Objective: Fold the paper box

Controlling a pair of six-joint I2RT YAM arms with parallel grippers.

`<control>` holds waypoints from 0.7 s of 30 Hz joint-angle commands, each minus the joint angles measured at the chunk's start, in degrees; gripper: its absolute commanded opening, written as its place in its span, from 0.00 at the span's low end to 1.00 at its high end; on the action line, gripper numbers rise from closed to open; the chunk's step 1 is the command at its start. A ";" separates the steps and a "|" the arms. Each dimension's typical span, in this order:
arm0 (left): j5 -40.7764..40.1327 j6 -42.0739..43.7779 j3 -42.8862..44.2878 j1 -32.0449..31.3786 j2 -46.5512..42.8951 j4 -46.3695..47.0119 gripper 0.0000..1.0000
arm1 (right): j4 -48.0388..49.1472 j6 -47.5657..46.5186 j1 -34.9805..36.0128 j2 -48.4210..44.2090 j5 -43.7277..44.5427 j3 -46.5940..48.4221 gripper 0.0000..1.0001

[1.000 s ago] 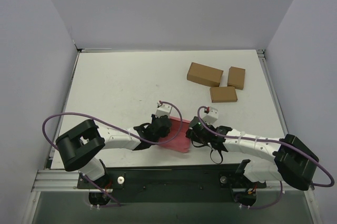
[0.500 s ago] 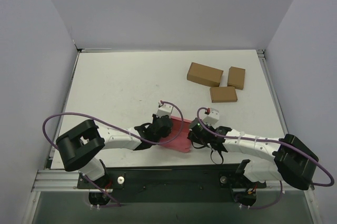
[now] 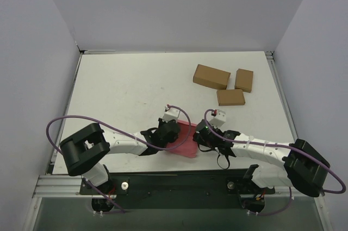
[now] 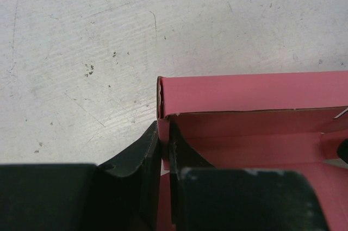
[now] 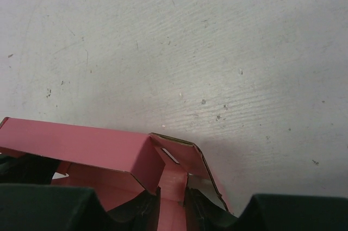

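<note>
Only wrist views show left gripper (image 4: 165, 138) and right gripper (image 5: 171, 203) pinching paper box (image 4: 250, 92) walls.

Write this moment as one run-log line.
left tool: shut on paper box end wall | right tool: astride other end, grip unclear | brown boxes: apart

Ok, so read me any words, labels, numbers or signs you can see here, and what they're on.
There is no text to read in any view.
The paper box is plain pink card with no print showing.
The brown boxes show no labels or marks from above.
The table has only scuffs and specks.
</note>
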 commanded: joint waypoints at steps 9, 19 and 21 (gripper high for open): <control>0.83 0.31 3.53 -2.31 1.26 0.74 0.00 | 10.72 0.23 -0.02 2.47 -2.55 -1.86 0.23; 0.65 0.31 3.97 -2.58 1.00 0.12 0.00 | 7.56 1.56 0.86 7.57 -2.82 -0.02 0.20; 0.48 0.31 3.88 -2.49 1.08 -0.32 0.00 | 6.16 1.12 1.65 7.05 -2.21 0.86 0.20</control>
